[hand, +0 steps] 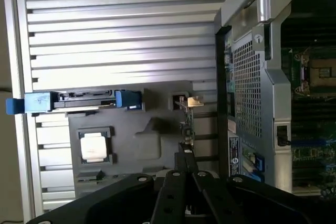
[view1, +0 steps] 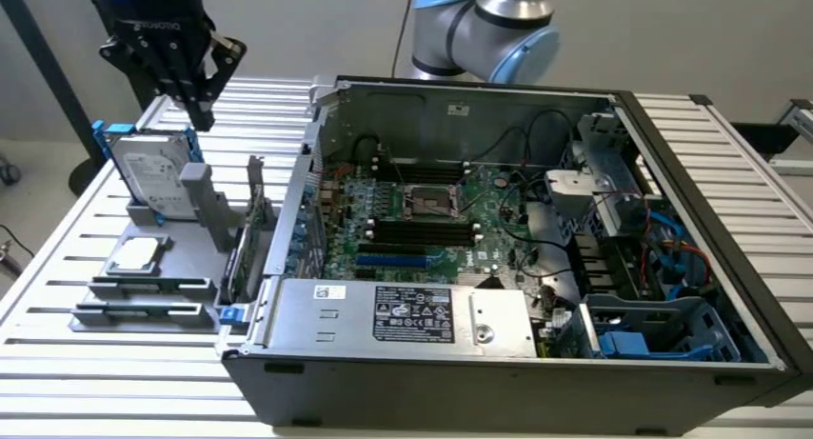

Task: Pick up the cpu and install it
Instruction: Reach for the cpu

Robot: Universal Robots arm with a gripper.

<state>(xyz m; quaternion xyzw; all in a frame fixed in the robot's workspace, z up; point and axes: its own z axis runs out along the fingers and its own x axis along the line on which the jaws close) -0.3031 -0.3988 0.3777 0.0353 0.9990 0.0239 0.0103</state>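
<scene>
A pale, bare wall (view1: pixel 318 29) runs across twelve o'clock. A white slatted table (view1: pixel 76 363) spreads below it, catching soft, even light. At nine o'clock there is grey floor (view1: pixel 36 153) and a dark slanted pole (view1: pixel 40 58).

The square, silver-topped cpu (view1: pixel 136 255) (hand: pixel 95 146) lies flat in a grey tray's (hand: pixel 131 169) recess.

I'm seeing the cpu (view1: pixel 137 253) showing a shiny silver top with a thin darker rim. The holder (hand: pixel 157 100) under it is reading flat grey. The hard drive (view1: pixel 150 172) is showing silver, its bracket (hand: pixel 31 102) bright blue. The gripper (view1: pixel 201 110) is showing black. The table (view1: pixel 128 382) is showing white ridged slats. The case (view1: pixel 508 391) is reading dark grey, the motherboard (view1: pixel 496 239) green, and the arm (view1: pixel 508 29) silver with pale blue.
</scene>
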